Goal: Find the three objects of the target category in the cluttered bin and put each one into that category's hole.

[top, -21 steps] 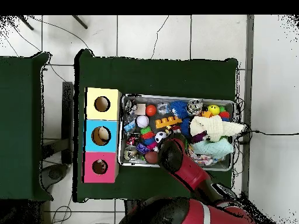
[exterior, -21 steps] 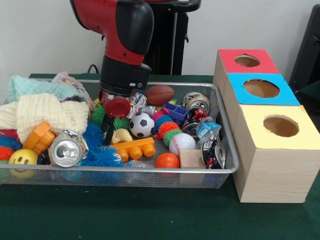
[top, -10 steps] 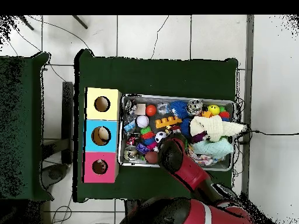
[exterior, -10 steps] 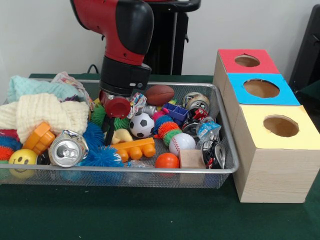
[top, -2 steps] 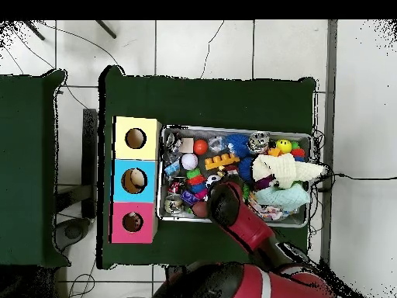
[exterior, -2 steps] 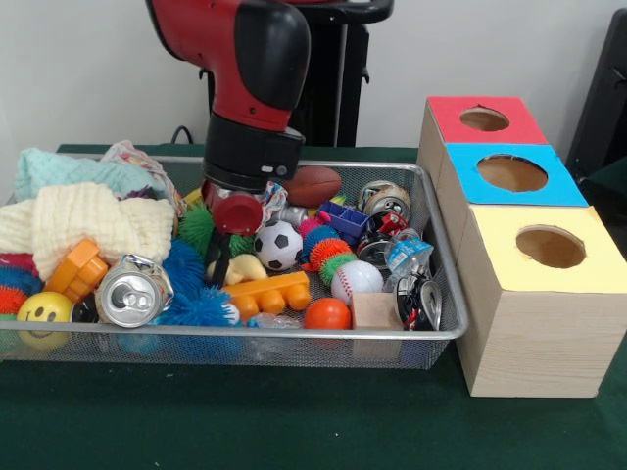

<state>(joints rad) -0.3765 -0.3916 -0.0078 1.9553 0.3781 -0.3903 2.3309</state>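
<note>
From the left: my arm (exterior, -2 steps: pixel 245 98) comes down into the bin (exterior, -2 steps: pixel 294 334), and my jaws sit low among the toys, between a blue spiky ball (exterior, -2 steps: pixel 186 269) and the soccer ball (exterior, -2 steps: pixel 278 244), just above the orange brick (exterior, -2 steps: pixel 266 292). I cannot tell whether the jaws are apart or together; clutter and my own wrist hide them.

I judge balls to be my category, though nothing here confirms it. The soccer ball lies just right of the jaws, mid-bin.

Risks as I see them: everything is packed tight, so closing here could catch a spiky ball or the brick along with the target. A round ball may squirt sideways and roll under its neighbours. A tangled lift could drag something over the rim onto the desk (exterior, -2 steps: pixel 294 421).

The soccer ball has no long axis and points nowhere. The football (exterior, -2 steps: pixel 313 184), further right by the far wall, lies flat with its long axis along that wall, tips left and right. The baseball (exterior, -2 steps: pixel 356 282) sits nearer the boxes (exterior, -2 steps: pixel 509 174).
</note>
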